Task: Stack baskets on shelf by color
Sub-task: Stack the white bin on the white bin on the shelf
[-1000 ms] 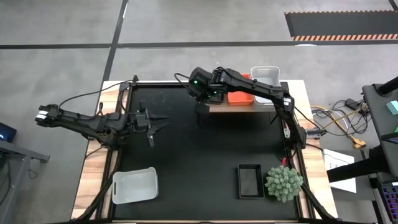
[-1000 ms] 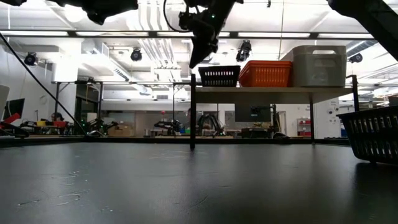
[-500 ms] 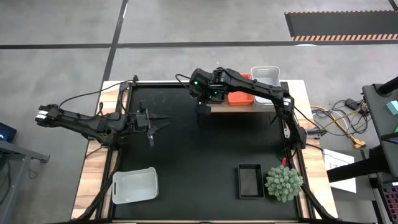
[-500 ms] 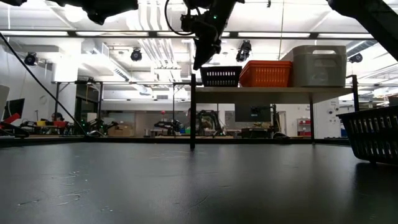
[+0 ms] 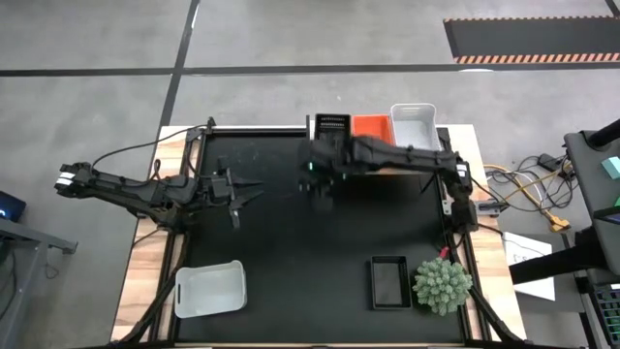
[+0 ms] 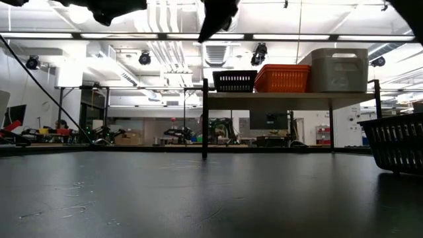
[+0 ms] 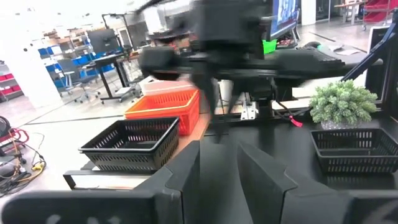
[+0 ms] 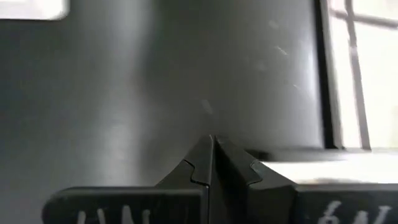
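Overhead, the black tabletop mat (image 5: 291, 252) is seen to fill most of the table, and the light-wood shelf (image 5: 387, 173) is found at about twelve o'clock on it, near the far edge; three baskets are lined up on the shelf, touching side by side: a black basket (image 5: 331, 126) at the left end, a red-orange basket (image 5: 370, 126) in the middle and a white basket (image 5: 414, 127) at the right end; in the low view the same row is seen raised above the mat on thin legs. A second white basket (image 5: 210, 288) is left on the mat at about eight o'clock, and a second black basket (image 5: 389, 281) at about five o'clock, just beside the green spiky plant (image 5: 443, 283), which is well apart from the shelf. The right gripper (image 5: 320, 197) is held over bare mat just in front of the shelf's left end; its fingers are seen pressed together in its wrist view, with nothing between them. The left gripper (image 5: 244, 195) is parked at about nine o'clock, its fingers spread apart and empty.
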Available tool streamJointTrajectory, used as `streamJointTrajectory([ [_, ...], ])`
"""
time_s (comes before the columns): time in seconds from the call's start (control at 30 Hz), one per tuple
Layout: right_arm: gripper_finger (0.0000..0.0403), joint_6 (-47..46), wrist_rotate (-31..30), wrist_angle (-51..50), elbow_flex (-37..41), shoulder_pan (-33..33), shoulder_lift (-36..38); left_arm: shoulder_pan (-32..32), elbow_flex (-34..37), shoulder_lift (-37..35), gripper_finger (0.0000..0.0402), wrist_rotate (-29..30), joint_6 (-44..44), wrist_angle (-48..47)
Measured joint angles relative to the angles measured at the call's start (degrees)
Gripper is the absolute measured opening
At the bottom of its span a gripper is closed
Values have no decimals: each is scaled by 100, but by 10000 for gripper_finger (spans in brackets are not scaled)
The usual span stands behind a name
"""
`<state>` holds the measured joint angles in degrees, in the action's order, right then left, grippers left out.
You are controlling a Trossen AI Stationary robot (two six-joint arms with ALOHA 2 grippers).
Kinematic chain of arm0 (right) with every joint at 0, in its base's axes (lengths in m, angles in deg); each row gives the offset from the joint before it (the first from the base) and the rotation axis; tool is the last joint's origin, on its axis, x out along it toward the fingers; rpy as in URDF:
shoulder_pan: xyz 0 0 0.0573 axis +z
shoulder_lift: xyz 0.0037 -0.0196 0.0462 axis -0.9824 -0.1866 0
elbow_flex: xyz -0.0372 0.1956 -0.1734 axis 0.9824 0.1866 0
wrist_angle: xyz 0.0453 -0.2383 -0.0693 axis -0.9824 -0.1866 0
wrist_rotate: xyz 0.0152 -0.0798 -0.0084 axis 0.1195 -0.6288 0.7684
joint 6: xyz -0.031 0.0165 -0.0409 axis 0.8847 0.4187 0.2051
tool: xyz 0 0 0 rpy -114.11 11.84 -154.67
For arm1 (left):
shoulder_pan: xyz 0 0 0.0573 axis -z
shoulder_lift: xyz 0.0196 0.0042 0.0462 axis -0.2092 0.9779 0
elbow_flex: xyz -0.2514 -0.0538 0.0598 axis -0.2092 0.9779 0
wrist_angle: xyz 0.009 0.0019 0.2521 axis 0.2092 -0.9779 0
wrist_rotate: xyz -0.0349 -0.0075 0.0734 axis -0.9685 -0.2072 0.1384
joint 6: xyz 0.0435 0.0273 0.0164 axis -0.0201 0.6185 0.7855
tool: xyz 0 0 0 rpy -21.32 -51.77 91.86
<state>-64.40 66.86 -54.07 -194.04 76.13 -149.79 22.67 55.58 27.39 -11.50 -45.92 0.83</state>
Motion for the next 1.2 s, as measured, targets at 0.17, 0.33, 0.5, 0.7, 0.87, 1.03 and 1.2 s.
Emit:
streamJointTrajectory([
  [0.17,9,59,0,1080,1027,743,238,0,0,36,91,0,-45,27],
  [0.33,9,330,20,2334,2117,1279,276,0,1,182,91,0,-130,344],
  [0.5,9,325,261,3105,2900,1499,294,3,4,357,91,-21,-205,660],
  [0.7,9,77,641,4095,4010,1692,585,4,4,622,91,-44,-327,942],
  [0.87,9,-33,639,5258,5037,1821,944,13,7,975,91,-84,-444,1282],
  [1.03,9,-2,637,6389,6017,1917,1418,65,4,1384,91,-129,-1063,1517],
  [1.2,9,-162,635,7080,6962,2003,1899,265,4,1886,91,-146,-1795,1818],
])
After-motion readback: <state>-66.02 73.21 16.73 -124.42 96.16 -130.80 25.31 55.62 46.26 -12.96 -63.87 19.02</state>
